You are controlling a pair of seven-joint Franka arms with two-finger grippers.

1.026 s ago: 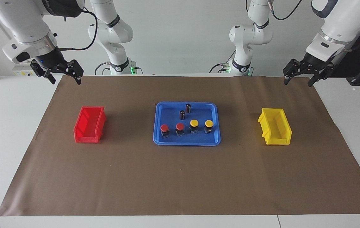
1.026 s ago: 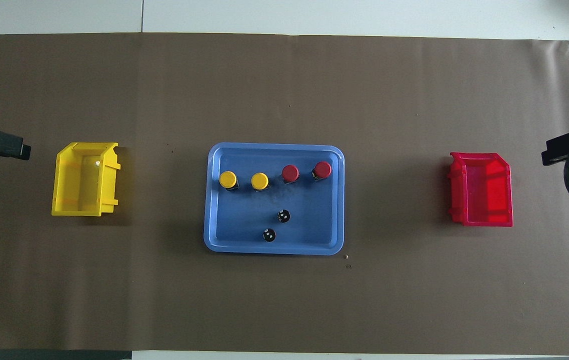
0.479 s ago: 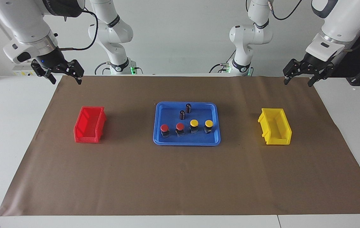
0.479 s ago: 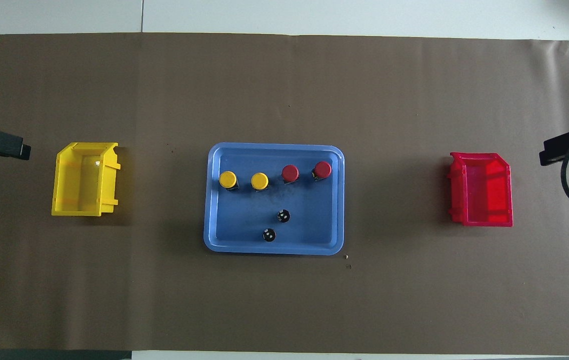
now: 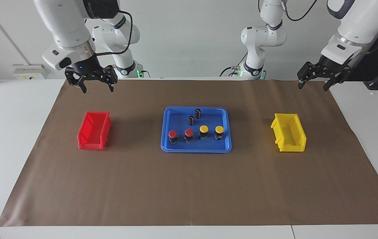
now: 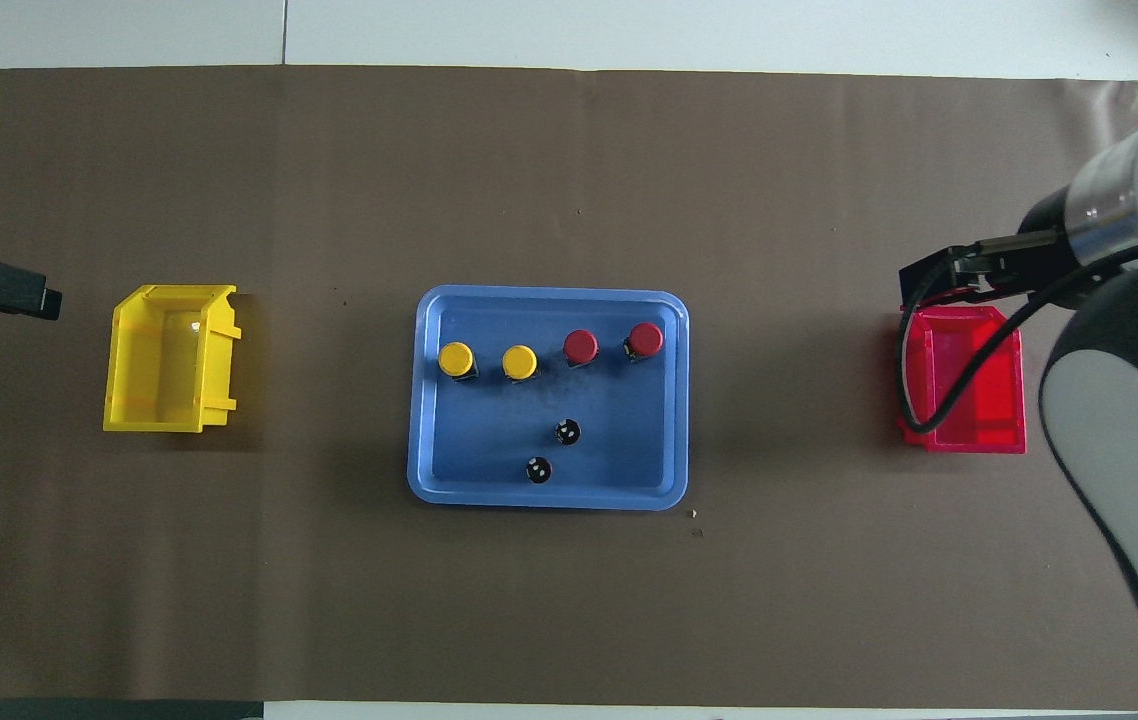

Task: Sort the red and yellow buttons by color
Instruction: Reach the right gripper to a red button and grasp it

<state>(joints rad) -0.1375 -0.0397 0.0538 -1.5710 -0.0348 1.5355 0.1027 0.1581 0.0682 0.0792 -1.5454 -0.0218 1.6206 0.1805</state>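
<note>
We saw four push-buttons standing upright in one row, each a round cap on a dark blocky base. The two red buttons (image 5: 173,134) (image 5: 189,132) stood side by side toward the right arm's end of the row. The two yellow buttons (image 5: 204,128) (image 5: 219,129) stood toward the left arm's end. All four were close together but apart, none tipped, none touching.
</note>
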